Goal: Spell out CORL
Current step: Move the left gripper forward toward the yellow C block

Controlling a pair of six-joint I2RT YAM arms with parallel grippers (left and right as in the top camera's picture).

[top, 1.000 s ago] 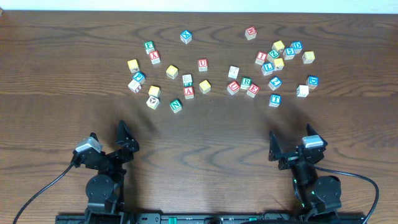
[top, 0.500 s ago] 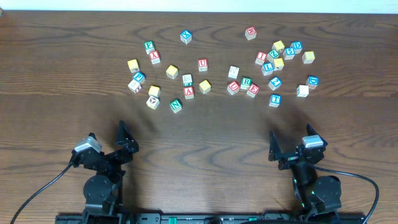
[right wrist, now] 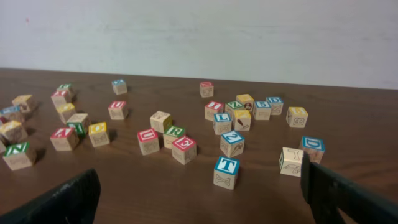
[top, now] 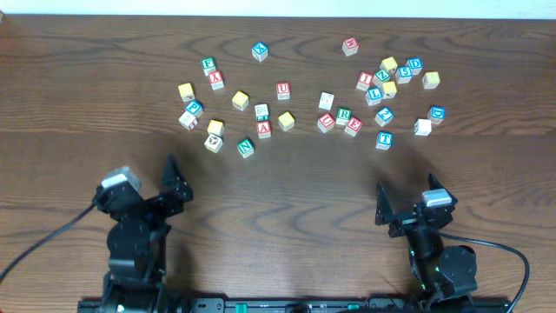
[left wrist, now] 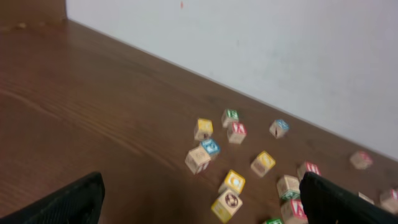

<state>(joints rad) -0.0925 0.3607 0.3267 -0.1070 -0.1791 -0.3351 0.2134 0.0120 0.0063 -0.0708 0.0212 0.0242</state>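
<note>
Left fingers (left wrist: 65, 204) apart, empty; right fingers (right wrist: 62, 202) likewise; green R cube (top: 344, 114) well away.

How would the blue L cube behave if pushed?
The blue L cube looks rigid and flat-faced, so it should probably slide, not roll. With a yellow-topped cube right beside it, it would likely nudge that neighbour.

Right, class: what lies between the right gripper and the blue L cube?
In the overhead view: bare wood from the right gripper, then the blue T cube, then another blue-lettered cube before the blue L cube.
</note>
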